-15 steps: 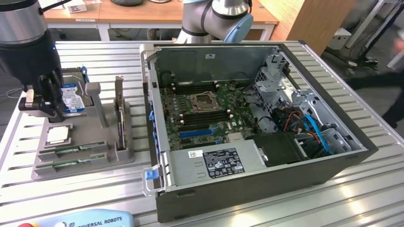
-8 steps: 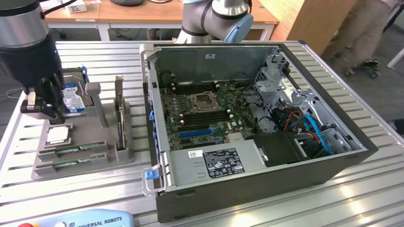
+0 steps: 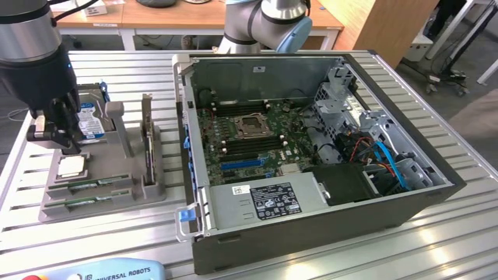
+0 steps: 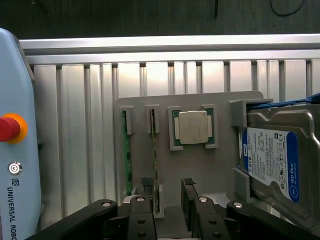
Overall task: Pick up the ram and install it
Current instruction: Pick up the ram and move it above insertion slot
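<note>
**Operator:** Which step did this figure catch?

**Annotator:** The pick-up, at its approach, by my reading. Your pincer [image 4: 167, 189] stood spread over the grey fixture tray [image 4: 200, 165], holding nothing. The ram [image 4: 154, 150] sat on edge in its slot, not yet gripped. The install had not begun: the motherboard [image 3: 257, 134] in the open computer case [image 3: 311, 233] lay well apart, toward the exterior view's right.

**Operator:** Where did the ram lie against the pincer?

**Annotator:** In the wrist view its near end appeared to run in between your two fingers, close by one fingertip [image 4: 146, 184] and off the middle of the gap. Whether it touched that pad could not be told. A second RAM stick [image 4: 127, 155] stood just beside it, outside the gap. The processor chip [image 4: 193, 127] sat on its other side, with the hard drive [image 4: 272, 160] beyond.

**Operator:** What did the next move call for?

**Annotator:** In my judgement, you needed the gap centred across the stick's thin edge and a square descent. The fingers would then close on the ram alone, clear of its neighbour and the slot walls.
</note>
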{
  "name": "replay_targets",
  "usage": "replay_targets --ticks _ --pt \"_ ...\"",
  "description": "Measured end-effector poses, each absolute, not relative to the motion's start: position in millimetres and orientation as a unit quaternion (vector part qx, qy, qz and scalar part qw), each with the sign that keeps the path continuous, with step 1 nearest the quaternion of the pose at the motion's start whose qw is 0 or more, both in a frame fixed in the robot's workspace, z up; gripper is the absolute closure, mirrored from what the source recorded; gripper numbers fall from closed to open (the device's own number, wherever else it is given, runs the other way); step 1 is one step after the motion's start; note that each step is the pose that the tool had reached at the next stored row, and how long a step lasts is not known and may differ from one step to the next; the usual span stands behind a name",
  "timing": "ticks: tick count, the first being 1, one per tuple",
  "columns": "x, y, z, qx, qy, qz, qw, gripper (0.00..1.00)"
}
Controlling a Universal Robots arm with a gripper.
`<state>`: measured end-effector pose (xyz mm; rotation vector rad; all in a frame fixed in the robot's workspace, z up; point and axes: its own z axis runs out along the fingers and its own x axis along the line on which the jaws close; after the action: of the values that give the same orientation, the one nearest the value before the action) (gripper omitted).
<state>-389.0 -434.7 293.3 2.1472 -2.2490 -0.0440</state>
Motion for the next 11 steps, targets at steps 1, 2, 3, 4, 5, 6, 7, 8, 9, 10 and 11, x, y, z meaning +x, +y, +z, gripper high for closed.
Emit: replay_targets --ticks 1,2,3,4,5,6,7,8,9,10,11 --pt "-389 -435 293 0.690 -0.723 -0.014 0.016 0.64" --pt "-389 -436 293 0.691 -0.723 -0.014 0.016 0.64" --pt "-389 -437 293 0.691 -0.723 -0.014 0.016 0.64" --pt "-389 -438 293 0.691 -0.723 -0.014 0.016 0.64" --pt "-389 -439 293 0.691 -0.723 -0.014 0.016 0.64" --pt "-389 -440 293 0.691 -0.723 -0.014 0.016 0.64" --pt "-389 -442 293 0.691 -0.722 -0.014 0.016 0.64" --pt "-389 -443 293 0.691 -0.722 -0.014 0.016 0.64" --pt "-389 -445 293 0.691 -0.722 -0.014 0.016 0.64" --pt "-389 -446 293 0.691 -0.722 -0.014 0.016 0.64" --pt "-389 -448 293 0.692 -0.722 -0.014 0.016 0.64"
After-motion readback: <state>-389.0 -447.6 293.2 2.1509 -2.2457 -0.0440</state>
